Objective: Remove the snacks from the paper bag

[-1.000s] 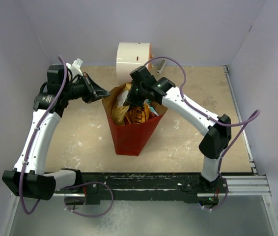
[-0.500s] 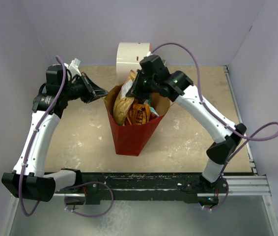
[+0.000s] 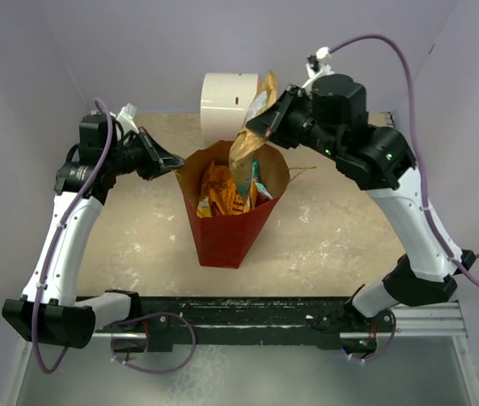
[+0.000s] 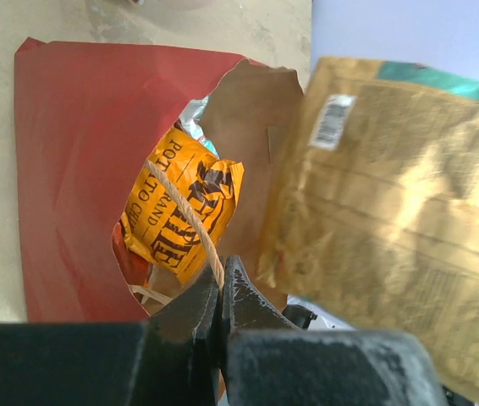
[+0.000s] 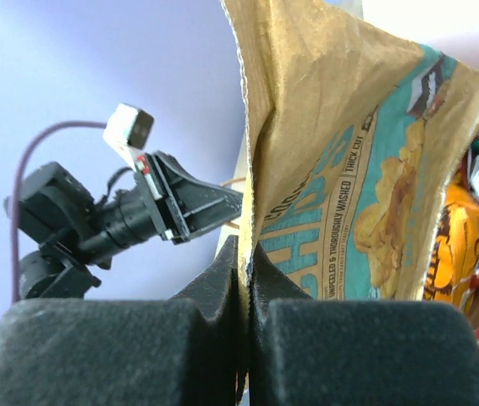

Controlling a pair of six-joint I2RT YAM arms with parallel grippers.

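Observation:
The red paper bag point(image 3: 227, 233) stands open mid-table, with snacks point(image 3: 218, 199) still inside. My left gripper point(image 3: 174, 161) is shut on the bag's twine handle point(image 4: 190, 216) at the bag's left rim. My right gripper point(image 3: 261, 125) is shut on the edge of a tan-and-teal chip bag point(image 3: 246, 144) and holds it above the bag's mouth, its lower end still near the rim. The same chip bag point(image 5: 349, 169) fills the right wrist view and also shows in the left wrist view point(image 4: 392, 228). A yellow-orange chip bag point(image 4: 180, 203) lies inside the paper bag.
A white cylinder point(image 3: 229, 103) stands at the back, just behind the paper bag. Purple walls close in the back and both sides. A metal rail point(image 3: 417, 317) runs along the near edge.
My right gripper has risen up and to the right, drawing the tan-and-teal chip bag out of the paper bag. My left gripper has stayed put on the twine handle.

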